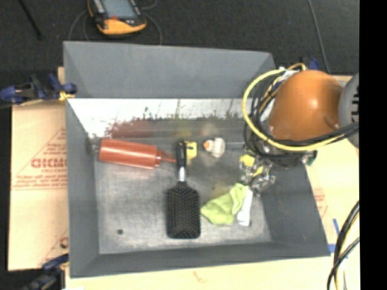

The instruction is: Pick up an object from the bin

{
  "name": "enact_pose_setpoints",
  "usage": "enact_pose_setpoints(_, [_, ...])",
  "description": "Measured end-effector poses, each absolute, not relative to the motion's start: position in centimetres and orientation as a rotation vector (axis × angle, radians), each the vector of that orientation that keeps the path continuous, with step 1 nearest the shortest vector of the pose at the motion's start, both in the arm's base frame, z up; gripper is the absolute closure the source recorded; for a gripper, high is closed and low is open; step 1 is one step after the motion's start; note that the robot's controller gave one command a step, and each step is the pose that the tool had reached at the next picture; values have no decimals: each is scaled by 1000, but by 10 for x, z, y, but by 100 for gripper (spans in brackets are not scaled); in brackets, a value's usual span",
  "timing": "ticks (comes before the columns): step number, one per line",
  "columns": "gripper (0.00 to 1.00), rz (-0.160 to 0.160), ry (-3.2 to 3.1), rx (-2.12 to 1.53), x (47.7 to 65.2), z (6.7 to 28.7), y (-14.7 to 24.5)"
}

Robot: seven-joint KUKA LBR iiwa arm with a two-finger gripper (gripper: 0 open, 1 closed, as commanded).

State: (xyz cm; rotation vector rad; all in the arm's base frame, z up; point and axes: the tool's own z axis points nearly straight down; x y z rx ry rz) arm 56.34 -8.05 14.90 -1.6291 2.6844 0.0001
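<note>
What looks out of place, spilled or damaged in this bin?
Nothing clearly. The red bottle lies on its side at the back left, the black hairbrush and green cloth lie loose; dark streaks mark the back wall.

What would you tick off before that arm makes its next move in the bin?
1. Something to pick near the gripper: ok, a green cloth and a white tube lie just beside it.
2. Gripper holding nothing: cannot tell.
3. Room from the bin's right wall: cannot tell, the gripper hangs close to it.
4. Hairbrush out of the way: ok, it lies left of the cloth.
5. Red bottle out of the way: ok, it lies at the far left.
</note>
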Motion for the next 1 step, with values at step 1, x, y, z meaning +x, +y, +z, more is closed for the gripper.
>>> enact_pose_setpoints(1, [100, -7, 2681, -1625, 565, 157, -81])
